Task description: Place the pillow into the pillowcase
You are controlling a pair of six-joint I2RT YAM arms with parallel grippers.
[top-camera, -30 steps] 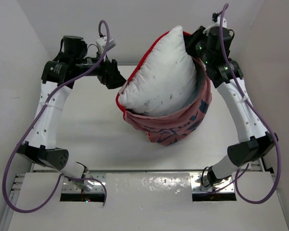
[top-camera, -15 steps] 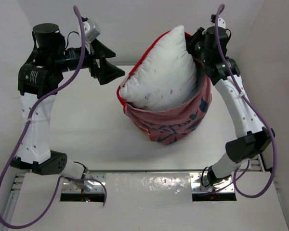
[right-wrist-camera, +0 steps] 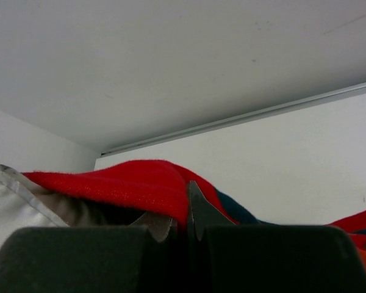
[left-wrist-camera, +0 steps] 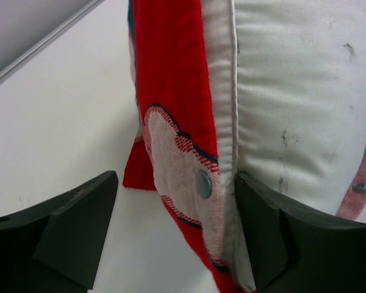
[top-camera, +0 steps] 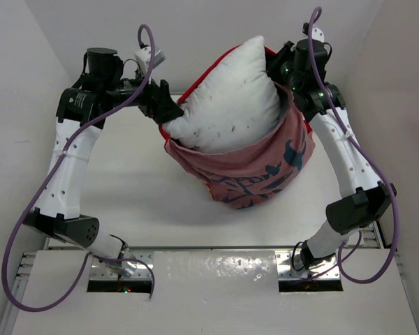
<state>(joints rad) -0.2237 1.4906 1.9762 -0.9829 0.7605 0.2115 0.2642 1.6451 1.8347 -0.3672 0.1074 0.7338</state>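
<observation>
Well, the job looks about half done. The big, puffy white cloth pillow point(top-camera: 227, 112) sits with its lower part down inside the thin cloth pillowcase point(top-camera: 255, 174), which is red on 1 side and dull pink with dark blue marks on the other. The pillowcase is open at the top like a bag. The upper part of the pillow, with 1 pointy corner, pokes up out of the opening. So the pillowcase has only the pillow in it, and not all of it.

The right tool point(right-wrist-camera: 180, 226) is pressed together on the red rim of the pillowcase at the far right and holds that side up. The left tool point(left-wrist-camera: 174, 195) is spread wide at the left side of the opening. The red rim and the pillow's seam lie between its 2 fingers, but it is not pinching them.

I think what is left is to get the rim up over the pillow's top until no white shows. I cannot tell if the bag's bottom rests on the white tabletop point(top-camera: 126, 188).
</observation>
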